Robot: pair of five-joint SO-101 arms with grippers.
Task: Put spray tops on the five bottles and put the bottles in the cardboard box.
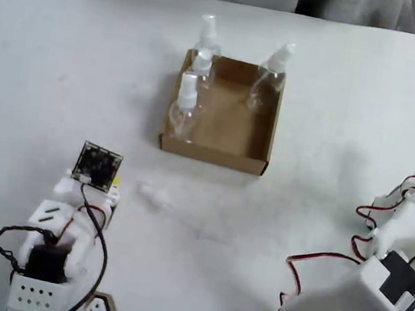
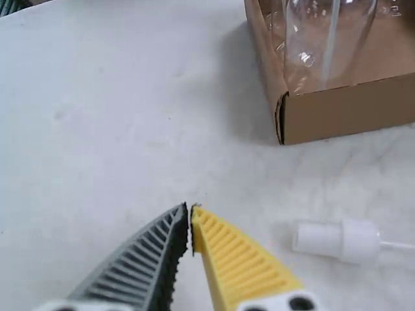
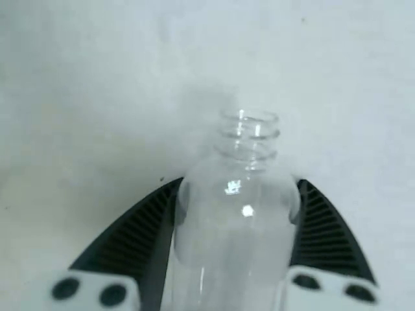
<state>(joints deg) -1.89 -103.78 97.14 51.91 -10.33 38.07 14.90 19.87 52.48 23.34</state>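
The cardboard box [image 1: 266, 137] sits mid-table with three clear bottles upright in it, each with a white spray top: one at the near left [image 1: 185, 110], one behind it [image 1: 202, 68], one at the far right [image 1: 268, 79]. Another capped bottle [image 1: 207, 32] stands at the far left corner; I cannot tell whether it is inside. A loose spray top [image 1: 154, 193] [image 2: 343, 240] lies on the table in front of the box. My left gripper [image 2: 190, 210] is shut and empty beside it. My right gripper [image 3: 237, 184] is shut on an uncapped bottle [image 3: 249, 139].
The left arm [image 1: 65, 236] stands at the table's near left and the right arm [image 1: 387, 250] at the near right, with red and black cables on both. The box's near corner [image 2: 285, 120] shows close in the left wrist view.
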